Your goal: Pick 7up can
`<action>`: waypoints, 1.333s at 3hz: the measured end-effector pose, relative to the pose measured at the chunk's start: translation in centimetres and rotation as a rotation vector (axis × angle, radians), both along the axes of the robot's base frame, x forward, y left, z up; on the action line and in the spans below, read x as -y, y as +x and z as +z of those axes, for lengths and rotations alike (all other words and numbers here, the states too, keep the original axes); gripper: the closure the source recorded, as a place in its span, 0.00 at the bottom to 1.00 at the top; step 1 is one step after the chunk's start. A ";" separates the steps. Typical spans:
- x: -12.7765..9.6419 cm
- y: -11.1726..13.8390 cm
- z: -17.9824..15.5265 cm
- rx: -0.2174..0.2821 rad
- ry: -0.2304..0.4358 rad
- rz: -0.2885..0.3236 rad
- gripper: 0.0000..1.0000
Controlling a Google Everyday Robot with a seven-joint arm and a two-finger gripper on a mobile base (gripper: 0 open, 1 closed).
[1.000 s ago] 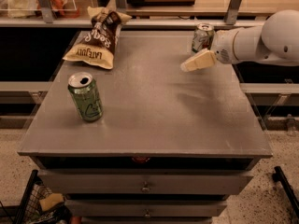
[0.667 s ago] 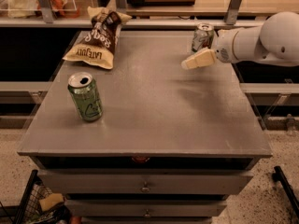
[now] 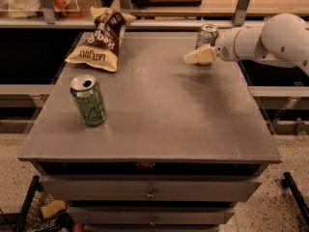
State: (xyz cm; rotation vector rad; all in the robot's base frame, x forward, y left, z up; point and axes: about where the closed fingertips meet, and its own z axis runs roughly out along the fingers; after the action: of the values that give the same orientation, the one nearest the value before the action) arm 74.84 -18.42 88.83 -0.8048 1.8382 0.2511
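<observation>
The 7up can, pale silver with a silver top, stands upright at the far right of the grey table. My gripper comes in from the right on a white arm. It sits just in front of the can's lower part and hides it. I cannot tell whether it touches the can.
A darker all-green can stands upright at the left front. A brown chip bag lies at the far left. A shelf rail with posts runs behind the table. Drawers are below the front edge.
My gripper has edged slightly back toward the 7up can. The 7up can has shifted slightly left. The green can and the bag have not moved.
</observation>
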 end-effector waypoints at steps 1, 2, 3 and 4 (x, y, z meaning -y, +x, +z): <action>-0.9 0.8 0.3 0.011 0.032 0.017 0.42; -1.3 0.9 0.9 0.017 0.055 0.031 0.65; -1.6 0.5 2.0 0.022 0.066 0.054 0.88; -2.1 -0.3 3.8 0.033 0.095 0.084 1.00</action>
State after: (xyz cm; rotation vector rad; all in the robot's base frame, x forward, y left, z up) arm 74.51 -16.27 92.62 -0.8158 1.7507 0.3741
